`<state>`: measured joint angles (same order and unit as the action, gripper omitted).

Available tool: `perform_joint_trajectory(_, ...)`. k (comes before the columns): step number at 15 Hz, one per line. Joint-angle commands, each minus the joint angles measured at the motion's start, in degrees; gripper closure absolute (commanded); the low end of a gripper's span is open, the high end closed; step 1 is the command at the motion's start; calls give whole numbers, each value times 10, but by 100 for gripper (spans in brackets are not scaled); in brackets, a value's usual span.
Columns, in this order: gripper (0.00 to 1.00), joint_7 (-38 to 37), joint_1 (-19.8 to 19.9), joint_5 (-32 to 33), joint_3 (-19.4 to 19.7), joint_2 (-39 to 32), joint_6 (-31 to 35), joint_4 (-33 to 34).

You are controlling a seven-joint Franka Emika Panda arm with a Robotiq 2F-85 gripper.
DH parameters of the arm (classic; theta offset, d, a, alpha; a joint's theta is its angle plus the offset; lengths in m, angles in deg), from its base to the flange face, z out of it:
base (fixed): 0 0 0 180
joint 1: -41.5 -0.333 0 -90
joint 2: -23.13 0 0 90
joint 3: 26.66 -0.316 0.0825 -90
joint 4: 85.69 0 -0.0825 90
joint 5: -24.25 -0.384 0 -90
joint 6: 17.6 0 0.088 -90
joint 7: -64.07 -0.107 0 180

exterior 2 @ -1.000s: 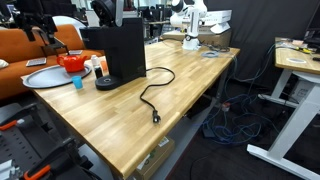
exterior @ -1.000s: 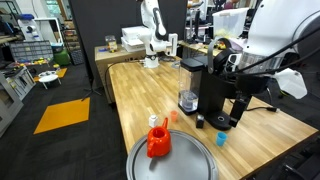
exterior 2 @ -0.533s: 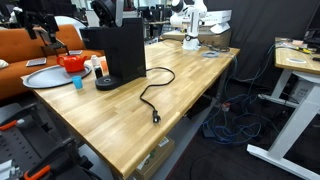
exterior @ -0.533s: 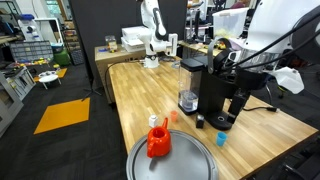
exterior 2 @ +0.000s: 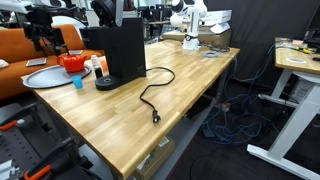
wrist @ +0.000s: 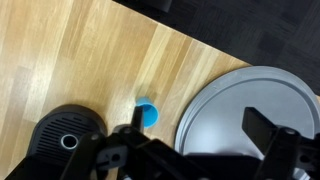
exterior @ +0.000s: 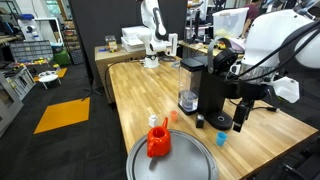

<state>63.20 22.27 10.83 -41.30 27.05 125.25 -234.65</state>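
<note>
I hang over a butcher-block table (wrist: 90, 50) in a cluttered workshop, with dark floor (wrist: 250, 25) past its edge at 1 o'clock. My gripper (wrist: 200, 155) is spread wide and empty. The small blue cup (wrist: 147, 113) sits on the wood just beside the round metal tray (wrist: 200, 110), at its 9 o'clock. From overhead the cup looks round, with no long axis. Which face is up I cannot tell. My fingers hide the tray's lower rim.
</note>
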Motion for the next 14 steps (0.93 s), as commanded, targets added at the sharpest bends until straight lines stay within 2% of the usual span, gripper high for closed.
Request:
perform_joint_trajectory(1,0,21,6,-9,-7,-41,14,24)
perform_joint_trajectory(7,0,24,11,-2,-14,-139,27,78)
perform_joint_trajectory(8,0,11,11,3,-15,-110,18,58)
perform_joint_trajectory(14,0,11,12,4,-16,-117,18,63)
